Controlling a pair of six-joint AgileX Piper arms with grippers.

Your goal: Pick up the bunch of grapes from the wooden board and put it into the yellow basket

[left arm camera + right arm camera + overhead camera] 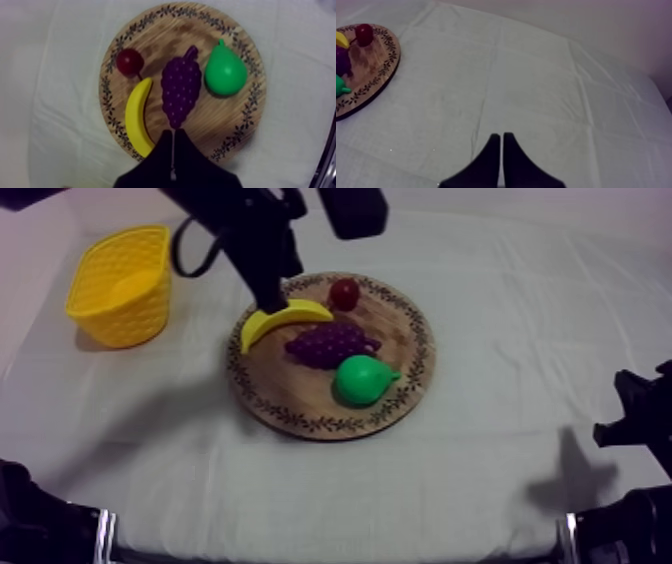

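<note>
Cloth all round the board (290, 393), yellow basket on it, grapes (328, 344) mid-board; left and right jaws closed, empty.

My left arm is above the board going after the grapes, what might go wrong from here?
1. The left gripper is shut near the bunch of grapes' narrow end; descending unopened, it would likely shove the bunch rather than grip it.
2. The banana and the pear flank the grapes closely, so an opened gripper may knock either.
3. The yellow basket stands off the wooden board; a weak grip could drop the bunch on the way.
</note>
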